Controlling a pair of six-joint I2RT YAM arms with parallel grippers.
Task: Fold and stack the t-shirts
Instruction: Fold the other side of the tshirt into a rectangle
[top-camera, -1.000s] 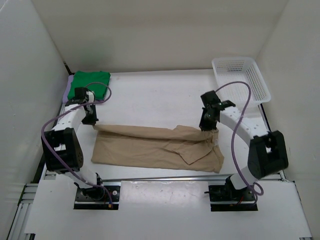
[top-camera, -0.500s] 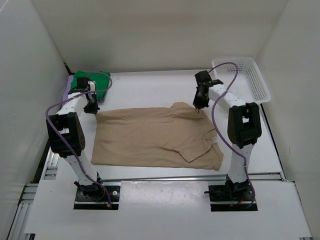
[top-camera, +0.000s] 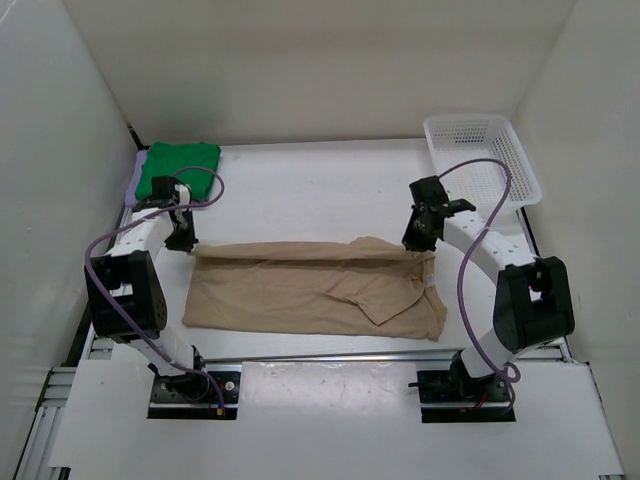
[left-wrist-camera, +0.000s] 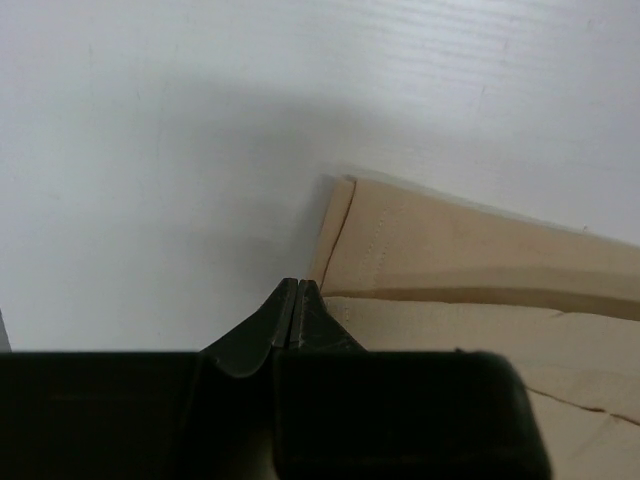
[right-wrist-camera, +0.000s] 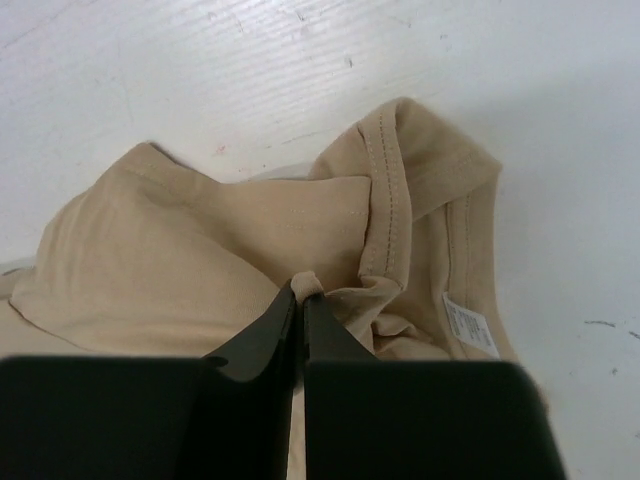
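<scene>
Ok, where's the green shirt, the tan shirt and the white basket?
green t-shirt (top-camera: 178, 165): top view, middle of the folded cloth.
beige t-shirt (top-camera: 300, 295): top view, middle of its spread body.
white mesh basket (top-camera: 470, 140): top view, its bare floor.

We see a white plastic mesh basket (top-camera: 470, 135) in the far right corner. It sits on the flat white desk (top-camera: 310, 190).
</scene>
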